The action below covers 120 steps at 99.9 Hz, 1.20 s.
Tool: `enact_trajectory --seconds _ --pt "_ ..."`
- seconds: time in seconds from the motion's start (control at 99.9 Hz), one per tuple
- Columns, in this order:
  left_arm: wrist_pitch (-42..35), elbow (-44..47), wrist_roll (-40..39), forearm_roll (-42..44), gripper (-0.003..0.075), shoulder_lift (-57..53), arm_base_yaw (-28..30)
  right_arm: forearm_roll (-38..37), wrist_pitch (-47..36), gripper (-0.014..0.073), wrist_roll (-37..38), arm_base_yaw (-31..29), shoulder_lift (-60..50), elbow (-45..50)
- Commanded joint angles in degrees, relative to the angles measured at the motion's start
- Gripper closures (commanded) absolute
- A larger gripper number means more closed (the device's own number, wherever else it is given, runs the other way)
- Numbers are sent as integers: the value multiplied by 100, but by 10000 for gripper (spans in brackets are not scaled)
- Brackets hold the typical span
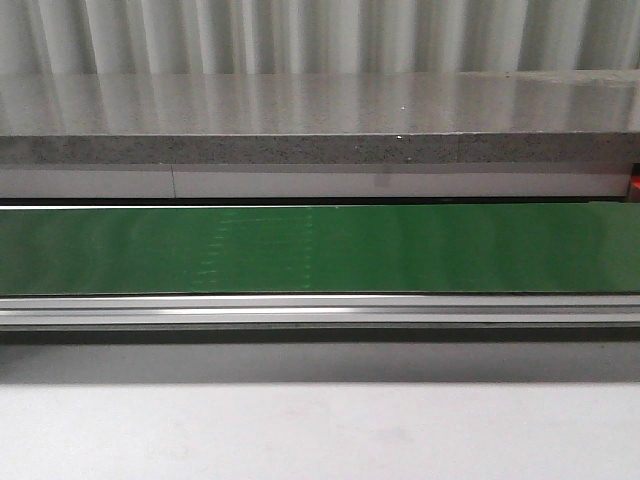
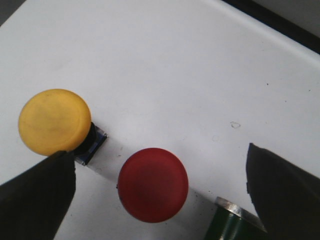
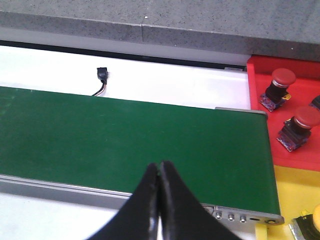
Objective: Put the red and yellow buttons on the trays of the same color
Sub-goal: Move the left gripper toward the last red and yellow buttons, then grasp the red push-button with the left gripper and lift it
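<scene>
- Button count: the left wrist view has one yellow mushroom-cap button (image 2: pixel 55 121) and one red mushroom-cap button (image 2: pixel 153 184) sitting on a white tabletop (image 2: pixel 175 75). The right wrist view has two more red-capped buttons (image 3: pixel 283 76) (image 3: pixel 305 117) already on the red tray (image 3: pixel 295 65) at right, plus a sliver of something yellow-capped (image 3: pixel 316 214) at the lower right corner on the yellow tray (image 3: pixel 290 192).
- Left gripper (image 2: pixel 160 200): black fingers (image 2: pixel 35 200) spread wide apart, holding nothing. The red button sits right between them, low centre of frame. The yellow one is at middle left, just by the left-side finger; can't tell if it touches.
- Right gripper (image 3: pixel 160 167): fingertips pressed together, nothing in them, hanging over the green conveyor belt (image 3: pixel 125 135). Both trays are off to its right, past the belt's end.
- Front view only shows the long green belt (image 1: pixel 320 248) with its silver rail (image 1: pixel 320 310), no buttons on it.
</scene>
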Motion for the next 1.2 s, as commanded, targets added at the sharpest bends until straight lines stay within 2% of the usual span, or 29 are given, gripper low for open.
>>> enact_trajectory --seconds 0.0,0.27,0.36,0.48,0.67,0.791,1.031,1.191 --pt "-307 -170 16 -57 61 -129 17 74 -347 661 -41 1 0 -153" --pt "-339 -170 16 -153 62 39 17 74 -347 661 -41 1 0 -153" --pt "-354 -170 16 -161 104 39 17 74 -347 661 -41 1 0 -153" --pt "-354 -170 16 -161 247 27 17 74 -347 661 -41 1 0 -153" --pt "-329 -170 16 -161 587 -136 5 74 -345 661 -41 1 0 -153" --pt "-289 -170 26 -149 739 -456 5 74 -345 661 -41 1 0 -153" --pt "121 -170 69 -149 740 -1578 5 74 -345 661 -41 1 0 -153" --pt "894 -154 798 -189 740 -2297 -37 74 -345 661 -41 1 0 -153"
